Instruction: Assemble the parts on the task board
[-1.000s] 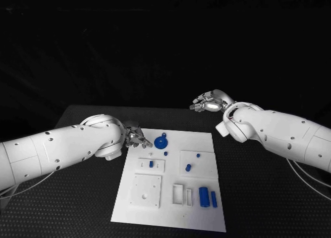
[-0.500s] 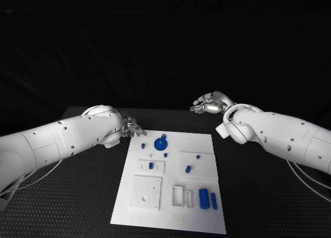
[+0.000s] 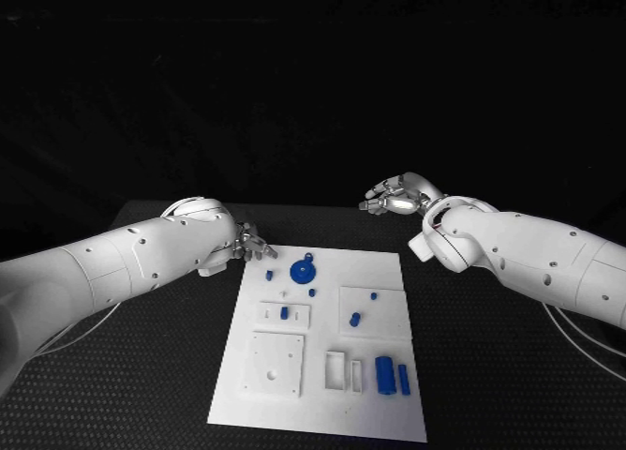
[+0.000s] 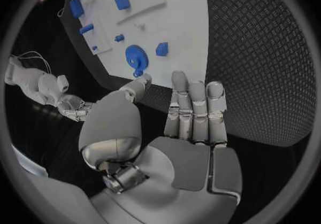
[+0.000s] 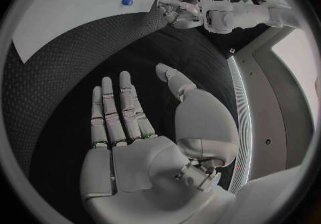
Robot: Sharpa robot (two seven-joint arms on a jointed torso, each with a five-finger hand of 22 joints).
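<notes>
I am seeing both hands hovering empty with fingers spread: left hand (image 3: 254, 246) beside the task board's (image 3: 260, 403) far corner, near the blue gear (image 3: 303, 273); right hand (image 3: 394, 195) beyond the desk (image 3: 489, 375).

A black counter (image 3: 502, 375) with a fine woven, diamond-patterned surface spreads from the near edge toward the far side. Its far edge runs straight across the scene, and past it lies plain darkness. In the right wrist view a pale wall panel (image 5: 297, 69) stands beyond the counter.
</notes>
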